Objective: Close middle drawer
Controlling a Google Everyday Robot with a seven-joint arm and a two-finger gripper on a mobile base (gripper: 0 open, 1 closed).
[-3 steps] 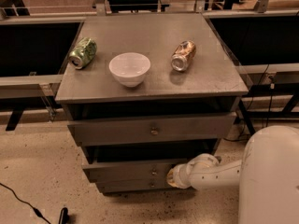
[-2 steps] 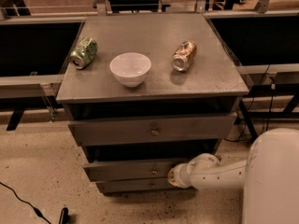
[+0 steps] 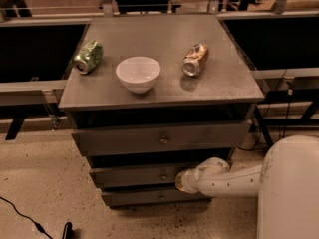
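— The middle drawer [image 3: 134, 176] is sitting further in than a second ago, and the end effector [image 3: 183, 181] is following it inward.
— Where is it touching?
— It is pressing on the right end of that front, below the wider top drawer [image 3: 124, 139]. Whether its fingers are spread or pressed together, I cannot tell.
— And the tabletop [image 3: 164, 34]?
— It is carrying a white bowl [image 3: 138, 73].

High front camera looks down on cabinet [image 3: 149, 34], claw [image 3: 181, 181] low right.
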